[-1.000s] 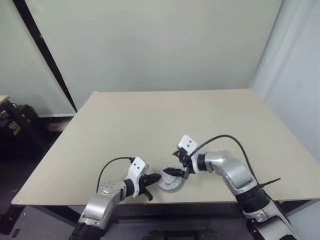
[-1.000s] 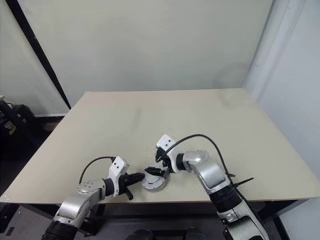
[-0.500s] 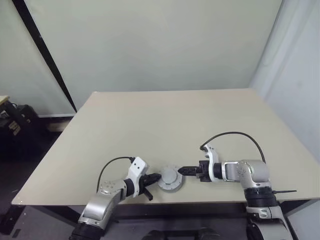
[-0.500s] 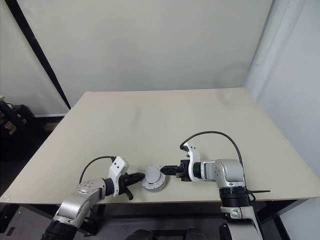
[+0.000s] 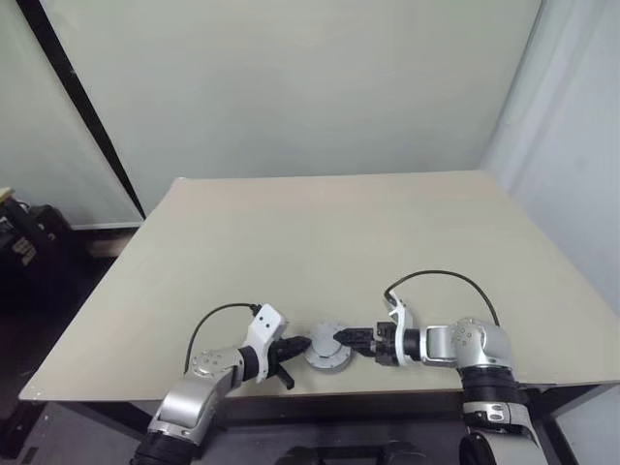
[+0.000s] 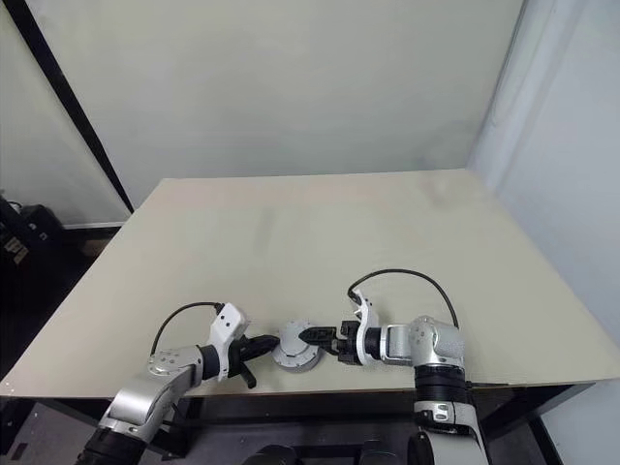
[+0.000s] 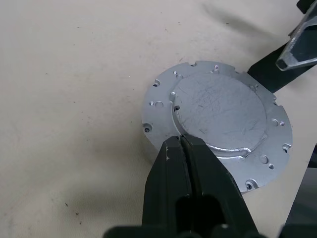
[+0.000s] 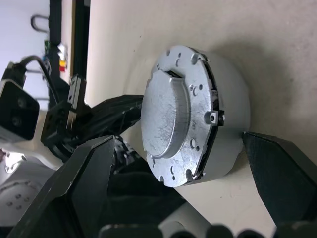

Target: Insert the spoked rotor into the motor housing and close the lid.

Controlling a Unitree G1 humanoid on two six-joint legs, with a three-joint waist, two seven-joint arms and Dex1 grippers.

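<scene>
The lid [image 7: 223, 129] is already sitting on top of the motor housing [image 8: 225, 134], right at the near edge of the table [image 5: 320, 232]. The left gripper [image 7: 184, 144] is pinched shut with nothing in it, tips pressed onto the lid's near rim. The right gripper [image 8: 183, 173] is spread wide, one finger on each side of the housing, not touching it yet.

Main worry, as I see it — there's a thin dark gap under the lid on one side, so it may not be fully seated. If the right fingers clamp off-centre, they could skew the lid or shove the whole puck toward the table edge.

Versus a second ago — the right arm has dropped from above the lid and rolled to come in sideways. The left gripper hasn't budged.
</scene>
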